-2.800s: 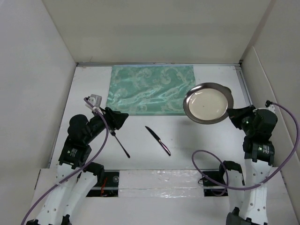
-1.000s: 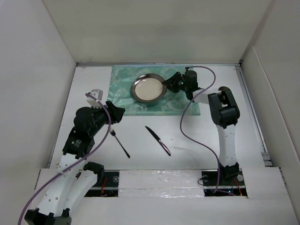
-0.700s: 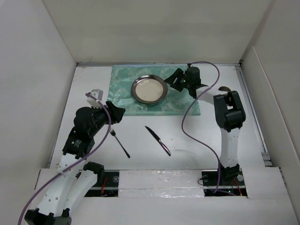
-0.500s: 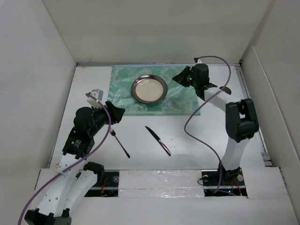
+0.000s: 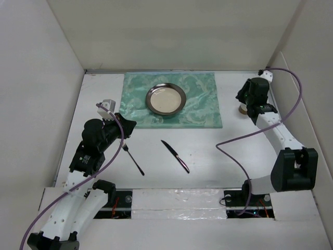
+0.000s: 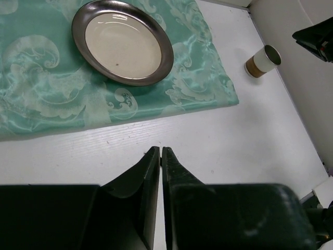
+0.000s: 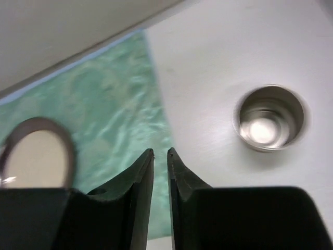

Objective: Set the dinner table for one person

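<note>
The dinner table point(image 5: 234, 151) is a white top with a green placemat point(image 5: 200, 107) at the back. A metal-rimmed plate point(image 5: 165, 99) lies on the mat, free of both grippers. A fork point(image 5: 132, 159) and a knife point(image 5: 175, 156) lie on the bare table in front of it. My left gripper point(image 5: 130, 125) hovers well above the fork's head, shut and empty; in the left wrist view its jaws point(image 6: 161, 151) meet. My right gripper point(image 5: 242, 98) hangs at the right, beside a small metal cup point(image 7: 269, 117), its jaws point(image 7: 160, 152) slightly parted with nothing between them.
White upright panels wall the table on the left, back and right. The cup point(image 5: 243, 108) stands right of the placemat, near the right panel. The left wrist view shows the plate point(image 6: 123, 48) and the cup point(image 6: 263, 60) far ahead.
My right gripper let go of the plate on the placemat and swung right, over to the cup. My left gripper's jaws closed. Fork and knife have not moved.
</note>
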`<act>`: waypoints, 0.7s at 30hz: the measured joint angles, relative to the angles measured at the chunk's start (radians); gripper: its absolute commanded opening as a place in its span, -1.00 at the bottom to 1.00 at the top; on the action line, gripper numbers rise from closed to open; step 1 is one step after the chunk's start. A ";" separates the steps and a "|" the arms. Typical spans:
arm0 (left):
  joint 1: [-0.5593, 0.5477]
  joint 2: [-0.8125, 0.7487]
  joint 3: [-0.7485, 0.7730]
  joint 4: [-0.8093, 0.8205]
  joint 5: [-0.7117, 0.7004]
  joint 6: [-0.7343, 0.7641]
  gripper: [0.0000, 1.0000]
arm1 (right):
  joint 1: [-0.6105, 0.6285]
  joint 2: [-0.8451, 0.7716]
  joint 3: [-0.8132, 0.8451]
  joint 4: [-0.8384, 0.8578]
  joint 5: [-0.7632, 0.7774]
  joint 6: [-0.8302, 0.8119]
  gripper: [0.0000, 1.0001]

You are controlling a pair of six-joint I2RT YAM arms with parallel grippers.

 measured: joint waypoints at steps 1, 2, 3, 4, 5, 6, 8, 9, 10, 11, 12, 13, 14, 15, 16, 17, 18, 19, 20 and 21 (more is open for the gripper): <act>0.000 0.000 0.000 0.000 0.001 0.000 -0.85 | -0.019 0.003 0.000 -0.021 0.034 -0.010 -0.13; 0.000 0.001 0.000 0.000 0.002 0.000 -0.76 | -0.034 0.014 0.000 -0.039 0.064 -0.026 -0.08; 0.000 0.001 0.000 0.000 0.002 0.001 -0.73 | -0.046 0.028 0.002 -0.049 0.086 -0.034 -0.04; 0.000 0.000 0.000 0.000 0.003 0.001 -0.70 | -0.059 0.049 0.008 -0.067 0.099 -0.045 -0.03; 0.000 0.000 0.000 0.000 0.003 0.000 -0.69 | -0.072 0.079 0.023 -0.089 0.103 -0.053 -0.03; 0.000 0.001 0.000 0.000 0.004 0.000 -0.68 | -0.081 0.115 0.045 -0.104 0.108 -0.062 -0.03; 0.000 0.003 0.000 0.000 0.007 0.000 -0.67 | -0.096 0.200 0.097 -0.132 0.111 -0.073 -0.03; 0.000 0.004 0.000 0.000 0.010 0.000 -0.66 | -0.101 0.235 0.117 -0.140 0.113 -0.077 -0.02; 0.000 0.004 0.000 0.000 0.012 0.000 -0.66 | -0.104 0.260 0.129 -0.145 0.115 -0.082 -0.03; 0.000 0.004 0.000 0.000 0.014 0.000 -0.65 | -0.104 0.283 0.138 -0.151 0.119 -0.085 -0.03; 0.000 0.004 0.000 0.000 0.017 0.000 -0.65 | -0.104 0.299 0.145 -0.158 0.124 -0.089 -0.03; 0.000 0.003 0.000 0.000 0.019 0.000 -0.65 | -0.104 0.313 0.152 -0.165 0.131 -0.092 -0.03; 0.000 0.003 0.000 0.000 0.020 0.000 -0.65 | -0.104 0.325 0.161 -0.171 0.137 -0.093 -0.03; 0.000 0.003 0.000 0.000 0.021 0.000 -0.64 | -0.104 0.337 0.172 -0.178 0.142 -0.096 -0.05; 0.000 0.003 0.000 0.000 0.021 0.000 -0.64 | -0.104 0.351 0.186 -0.182 0.148 -0.097 -0.05; 0.000 0.003 0.000 0.000 0.022 0.000 -0.64 | -0.104 0.366 0.204 -0.183 0.153 -0.100 -0.08; 0.000 0.002 0.000 0.000 0.023 0.000 -0.64 | -0.104 0.383 0.223 -0.182 0.159 -0.103 -0.16; 0.000 0.002 0.000 0.000 0.024 0.000 -0.64 | -0.104 0.401 0.241 -0.182 0.166 -0.106 -0.23; 0.000 0.003 0.000 0.000 0.025 0.000 -0.64 | -0.103 0.420 0.259 -0.183 0.175 -0.110 -0.30; 0.000 0.003 0.000 0.000 0.026 0.000 -0.64 | -0.102 0.440 0.276 -0.183 0.184 -0.112 -0.46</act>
